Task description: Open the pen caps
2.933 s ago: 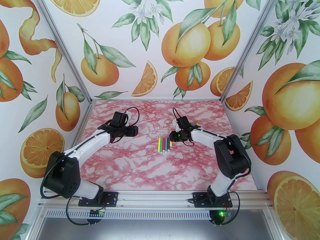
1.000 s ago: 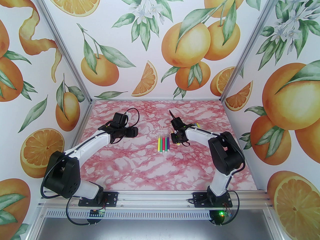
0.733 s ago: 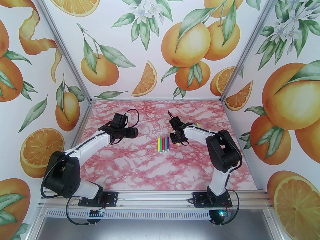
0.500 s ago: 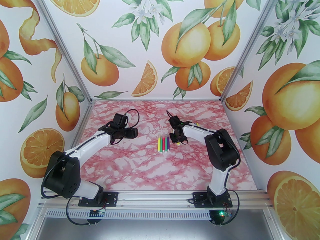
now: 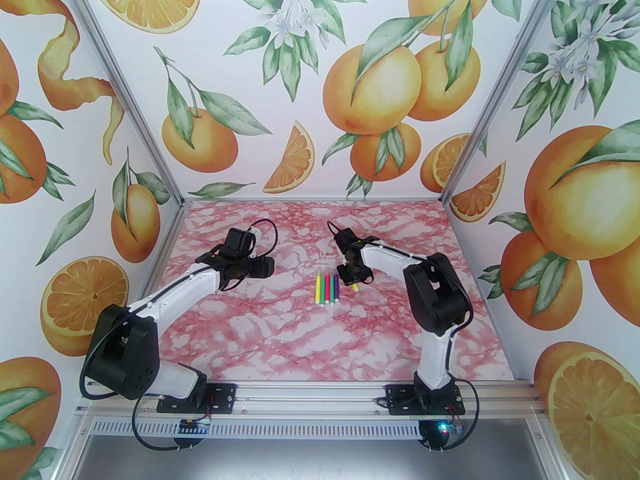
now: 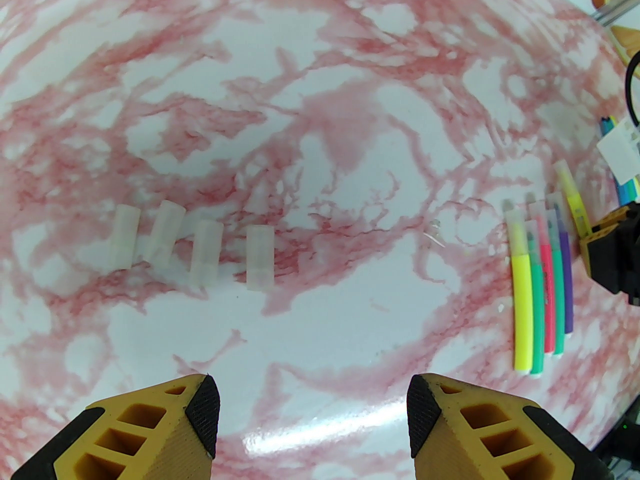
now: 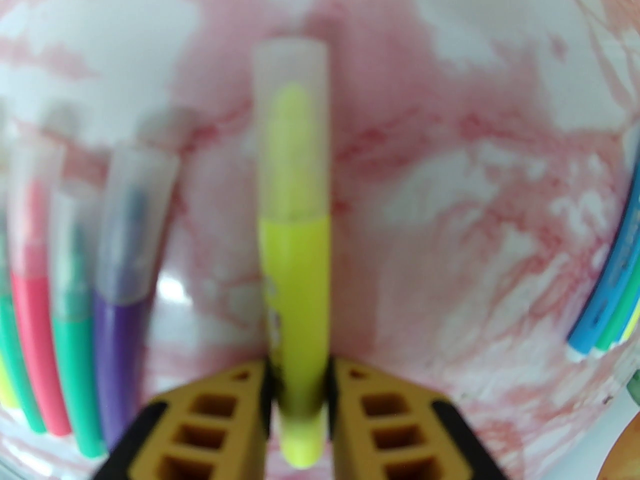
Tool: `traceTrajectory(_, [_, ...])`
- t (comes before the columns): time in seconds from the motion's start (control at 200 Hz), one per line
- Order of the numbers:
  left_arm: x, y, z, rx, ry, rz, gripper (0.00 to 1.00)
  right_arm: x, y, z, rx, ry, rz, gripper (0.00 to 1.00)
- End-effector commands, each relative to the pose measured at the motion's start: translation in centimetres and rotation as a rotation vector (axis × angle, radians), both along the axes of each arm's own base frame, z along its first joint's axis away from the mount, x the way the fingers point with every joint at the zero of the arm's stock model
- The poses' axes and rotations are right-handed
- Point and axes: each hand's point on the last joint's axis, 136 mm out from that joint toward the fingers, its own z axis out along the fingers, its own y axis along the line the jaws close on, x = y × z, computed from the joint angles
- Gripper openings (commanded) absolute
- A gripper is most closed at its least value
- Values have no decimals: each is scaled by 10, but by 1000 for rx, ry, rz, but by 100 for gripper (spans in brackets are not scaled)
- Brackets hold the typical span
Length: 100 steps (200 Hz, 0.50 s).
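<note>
My right gripper is shut on the body of a yellow pen. Its pale cap is on and points away from the wrist. In the top view that gripper sits low, just right of a row of capped pens lying mid-table. The pink, green and purple ones lie to the left of the held pen. My left gripper hangs open above bare table. Several loose pen caps lie side by side ahead of it, to the left.
A few blue and green pens lie at the right edge of the right wrist view. The marbled pink table is walled at the left, back and right. Both arm bases stand on the rail at the near edge.
The right arm has swung left and the jaws have closed on the yellow pen beside the row. The left arm has stayed put with its gripper open.
</note>
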Motion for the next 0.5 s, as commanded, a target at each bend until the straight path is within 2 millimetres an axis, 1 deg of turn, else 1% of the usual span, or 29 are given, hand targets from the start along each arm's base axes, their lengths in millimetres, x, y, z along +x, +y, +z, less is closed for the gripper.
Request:
traceTrajectory(0.0, [-2,3,9,10,-36,-5,66,2,0,-20,-4,31,11,23])
traceTrajectory(0.235, [-4,4,11,10,-38,-4,66,3,1,-18,19,30,8,16])
traceTrajectory(0.39, [-4,4,12,5,-40,-2,66,7,2,-9,44,1,-2,12])
traceTrajectory(0.495, [-4,-6,11,-49,-35,-22,66,9,6,3,86,-34,0,11])
